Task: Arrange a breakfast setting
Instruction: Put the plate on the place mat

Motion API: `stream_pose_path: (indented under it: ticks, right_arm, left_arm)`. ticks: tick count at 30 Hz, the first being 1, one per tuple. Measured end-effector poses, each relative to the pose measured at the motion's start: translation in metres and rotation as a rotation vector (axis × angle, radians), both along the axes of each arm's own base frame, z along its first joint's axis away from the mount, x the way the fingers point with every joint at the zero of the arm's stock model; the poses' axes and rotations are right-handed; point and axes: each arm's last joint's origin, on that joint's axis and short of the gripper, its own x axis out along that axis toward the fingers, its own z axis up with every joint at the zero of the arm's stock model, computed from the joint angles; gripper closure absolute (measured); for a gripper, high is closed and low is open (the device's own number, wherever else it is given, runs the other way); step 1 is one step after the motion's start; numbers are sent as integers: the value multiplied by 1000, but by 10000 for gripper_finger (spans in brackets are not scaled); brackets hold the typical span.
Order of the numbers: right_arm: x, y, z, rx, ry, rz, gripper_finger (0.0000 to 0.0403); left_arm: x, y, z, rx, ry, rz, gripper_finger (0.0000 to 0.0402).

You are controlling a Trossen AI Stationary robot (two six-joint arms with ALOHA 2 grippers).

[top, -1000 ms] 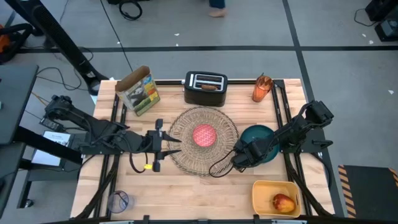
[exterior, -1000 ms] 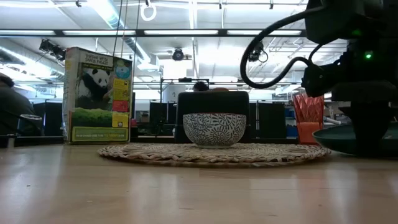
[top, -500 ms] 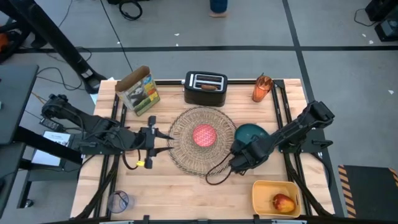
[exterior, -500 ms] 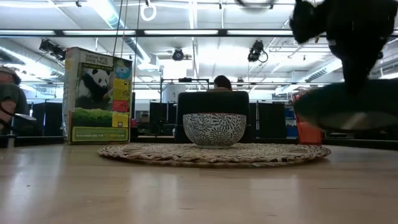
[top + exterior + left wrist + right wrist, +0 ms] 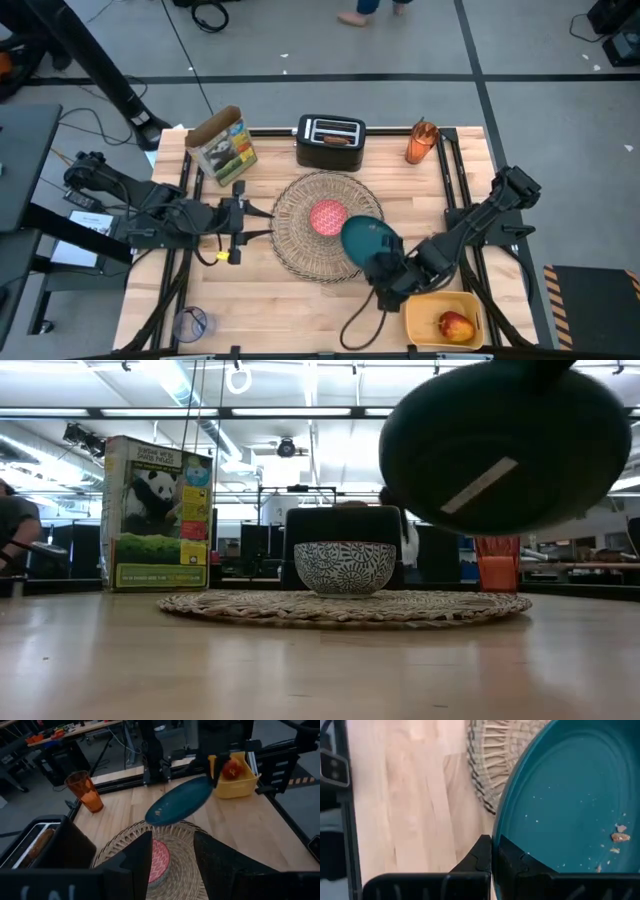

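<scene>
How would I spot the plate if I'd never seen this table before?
Start at the big round woven placemat in the middle of the wooden table, with a small pink bowl at its centre. Over the mat's edge nearest the right arm, the right gripper holds the teal plate up, tilted. It is the only flat blue-green dish.

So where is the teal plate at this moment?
In the high view the teal plate is held off the table by the right end effector, over the wicker placemat's right edge, beside the pink bowl.

No legible text on anything.
</scene>
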Motion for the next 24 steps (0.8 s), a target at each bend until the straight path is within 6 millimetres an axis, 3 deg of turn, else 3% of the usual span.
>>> stream_pose_path:
  ticks: [9,16,20,24]
  right_arm:
    - [20,35,-52,-74,109,255,392]
    - [49,64,-67,-273,93,658,392]
    - [82,66,-75,-362,-28,840,392]
    - [118,47,-90,-417,-114,890,392]
  left_arm:
    - [-2,6,4,45,-23,1,248]
    - [0,11,6,48,-37,26,248]
    - [1,11,7,51,-50,26,248]
    - [0,11,9,61,-60,20,248]
